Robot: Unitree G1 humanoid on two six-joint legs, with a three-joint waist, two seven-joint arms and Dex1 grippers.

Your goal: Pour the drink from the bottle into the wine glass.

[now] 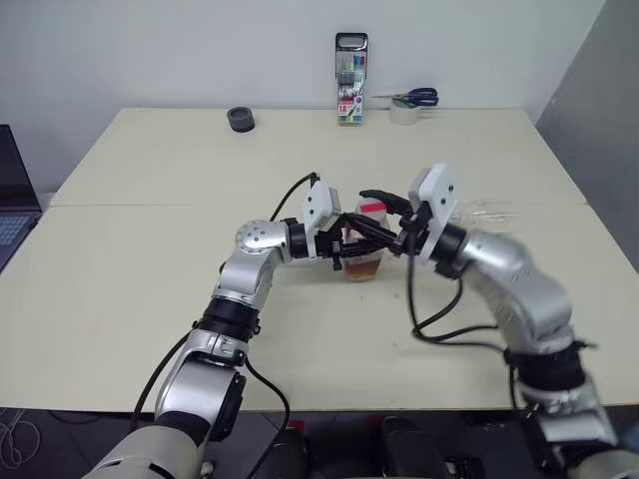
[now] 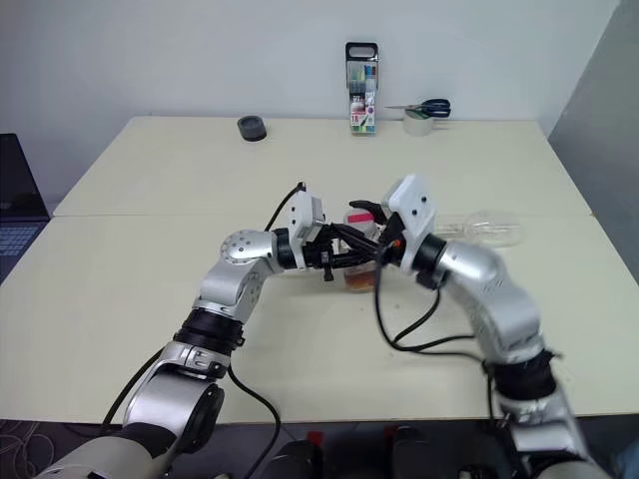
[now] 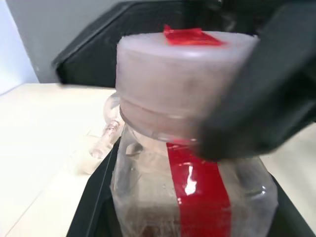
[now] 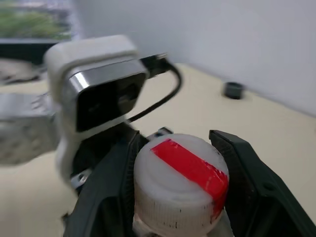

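The small clear bottle (image 1: 365, 249) stands mid-table with a red label strip and a white cap (image 4: 180, 180) topped with red tape. A little amber drink (image 1: 364, 266) lies in its bottom. My left gripper (image 1: 356, 249) reaches in from the left and is shut on the bottle's body. My right gripper (image 4: 177, 143) comes from the right, its fingers (image 4: 116, 173) clamped on either side of the cap. The wine glass (image 2: 494, 228) lies on its side on the table, to the right of the bottle and behind my right arm.
At the table's far edge stand a marker-pen case (image 1: 350, 65), a tape roll (image 1: 404, 112) with blue-handled scissors (image 1: 419, 97) on it, and a small black roll (image 1: 241, 120). A laptop (image 1: 15, 215) sits at the left edge.
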